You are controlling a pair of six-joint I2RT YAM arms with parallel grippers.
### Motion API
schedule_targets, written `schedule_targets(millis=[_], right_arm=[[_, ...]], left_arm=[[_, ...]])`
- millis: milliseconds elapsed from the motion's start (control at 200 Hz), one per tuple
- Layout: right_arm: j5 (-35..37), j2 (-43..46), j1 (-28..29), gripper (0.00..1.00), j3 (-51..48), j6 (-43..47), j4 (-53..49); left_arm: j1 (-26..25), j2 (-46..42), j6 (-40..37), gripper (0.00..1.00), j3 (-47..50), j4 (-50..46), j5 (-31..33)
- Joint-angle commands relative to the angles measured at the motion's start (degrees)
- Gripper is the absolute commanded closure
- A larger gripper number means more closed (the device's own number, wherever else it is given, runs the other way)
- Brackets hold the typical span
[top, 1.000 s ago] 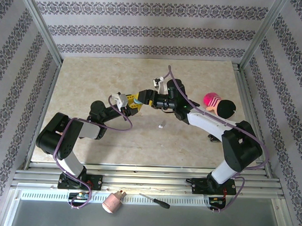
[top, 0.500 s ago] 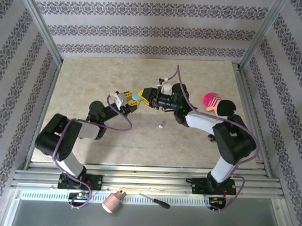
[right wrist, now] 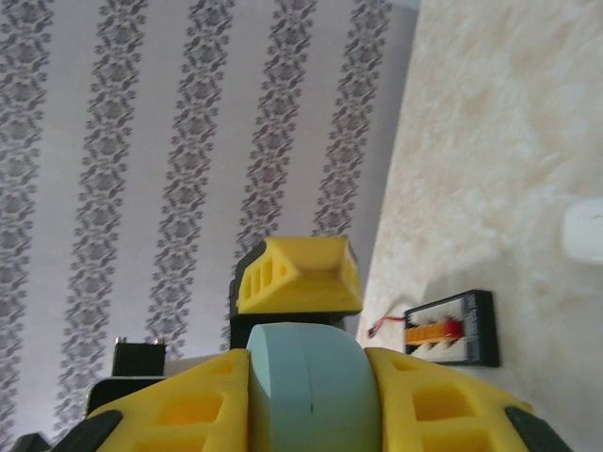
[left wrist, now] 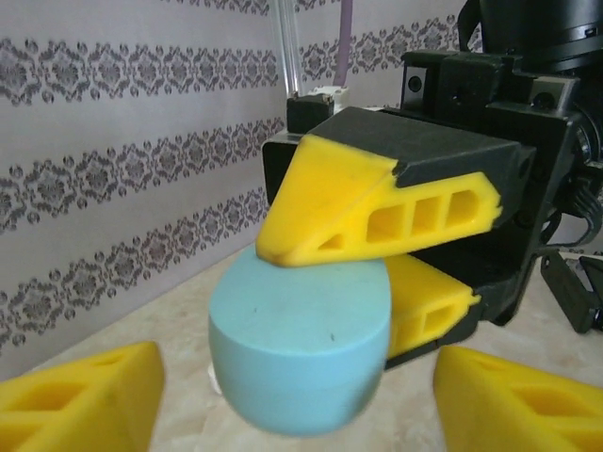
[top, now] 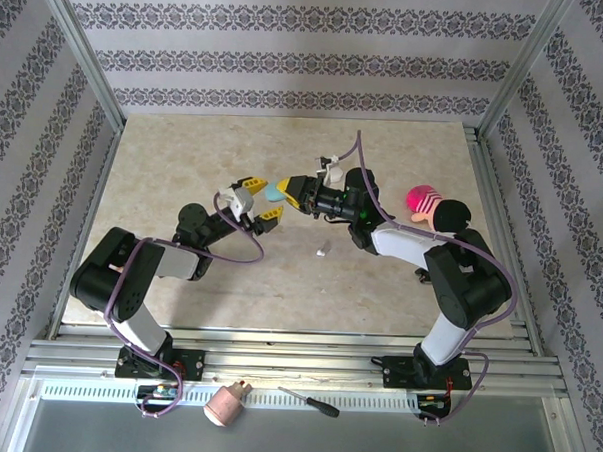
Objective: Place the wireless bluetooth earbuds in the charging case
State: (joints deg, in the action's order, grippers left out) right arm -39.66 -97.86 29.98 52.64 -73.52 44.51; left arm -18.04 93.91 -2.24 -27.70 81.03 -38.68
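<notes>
A pale marbled surface (top: 184, 161) is stretching under two arms that are meeting over its middle. The right gripper (top: 285, 191) is clamping a pale blue charging case (left wrist: 300, 348) in the air, while the left gripper (top: 260, 200) is facing it with its fingers spread apart, holding nothing. One tiny white earbud (top: 322, 252) is lying loose on the surface, near the case and towards the arm bases. The case is looking shut, so opening it and seating the buds are seemingly all remaining

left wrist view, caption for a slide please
Right gripper clamps the blue case in its jaws, left gripper open facing it
</notes>
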Motion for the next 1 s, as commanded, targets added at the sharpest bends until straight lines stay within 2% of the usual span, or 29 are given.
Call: schedule_targets(millis=[0,145,275,465,780,994], right_arm=[[3.8,0.9,-1.1,0.83,0.9,8.0,-6.4],[7.2,-2.5,-2.4,0.83,4.1,13.1,-11.6],[12.4,-6.3,-2.6,0.83,10.1,20.5,-21.1],[22.0,-15.3,-2.6,0.83,20.4,28.1,-29.2],[27.1,-30.6,-3.1,0.82,35.4,28.2,-34.7],[27.4,-34.2,-3.9,0.78,38.4,26.7,-36.1]], left_arm=[[-0.3,-2.0,-1.9,0.16,2.3,0.0,2.1],[-0.2,-4.9,-3.9,0.06,3.4,-6.2,3.1],[-0.1,-8.1,-6.1,0.0,3.8,-14.3,5.7],[0.3,-11.0,-7.1,0.01,3.9,-22.6,9.0],[2.0,-11.1,-1.3,0.01,-0.2,-34.9,14.4],[2.2,-9.0,5.8,0.01,-6.6,-51.1,22.4]])
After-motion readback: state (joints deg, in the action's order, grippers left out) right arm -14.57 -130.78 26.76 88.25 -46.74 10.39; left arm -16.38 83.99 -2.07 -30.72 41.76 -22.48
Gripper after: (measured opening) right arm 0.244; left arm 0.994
